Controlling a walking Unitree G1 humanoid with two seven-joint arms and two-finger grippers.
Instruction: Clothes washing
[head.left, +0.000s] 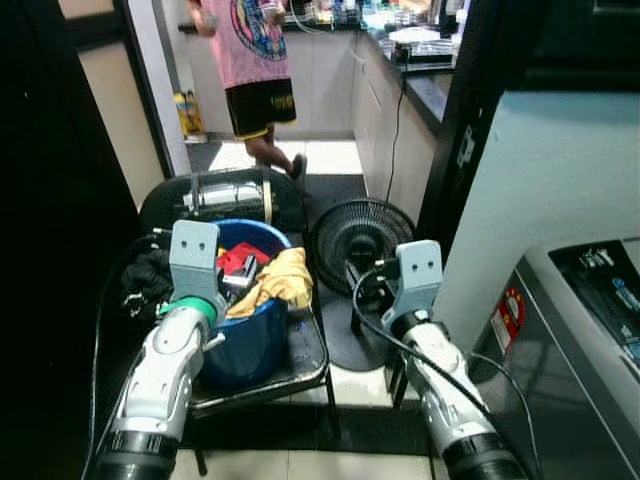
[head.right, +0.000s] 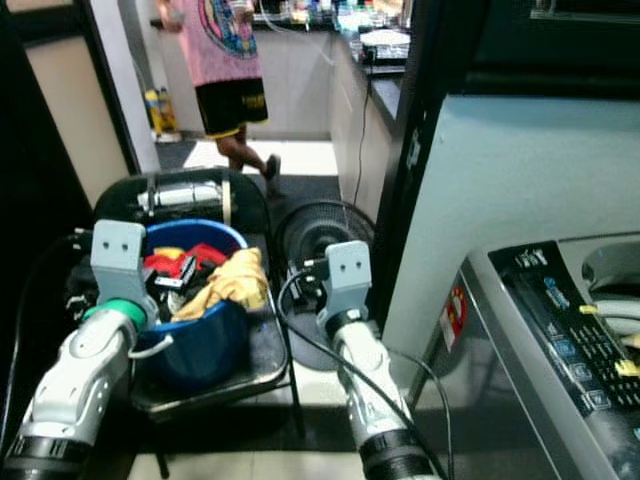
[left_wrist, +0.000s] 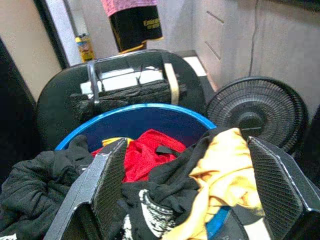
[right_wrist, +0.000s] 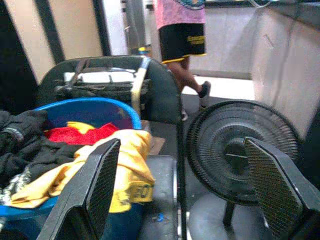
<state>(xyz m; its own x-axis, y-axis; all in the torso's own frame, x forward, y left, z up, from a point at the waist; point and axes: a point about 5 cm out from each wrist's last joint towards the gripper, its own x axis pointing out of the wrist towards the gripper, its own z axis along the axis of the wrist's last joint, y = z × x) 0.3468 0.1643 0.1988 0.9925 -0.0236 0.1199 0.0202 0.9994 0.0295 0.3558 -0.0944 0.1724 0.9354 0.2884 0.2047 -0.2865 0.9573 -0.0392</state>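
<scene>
A blue bucket (head.left: 250, 345) stands on the seat of a black chair (head.left: 305, 362), heaped with clothes: a yellow garment (head.left: 275, 280) draped over its near right rim, a red one (left_wrist: 145, 155) behind it, and black ones (left_wrist: 35, 175) spilling over the left side. My left gripper (left_wrist: 185, 145) is open just above the pile, with the yellow and black cloth between its fingers (left_wrist: 107, 180) but not clamped. To the right of the bucket my right gripper (right_wrist: 182, 141) is open and holds nothing. The washing machine (head.left: 590, 330) is at the lower right.
A black floor fan (head.left: 360, 240) stands on the floor right of the chair. A person (head.left: 255, 60) in a pink shirt and black shorts stands in the kitchen doorway beyond. A kitchen counter (head.left: 420, 80) and a grey wall lie to the right.
</scene>
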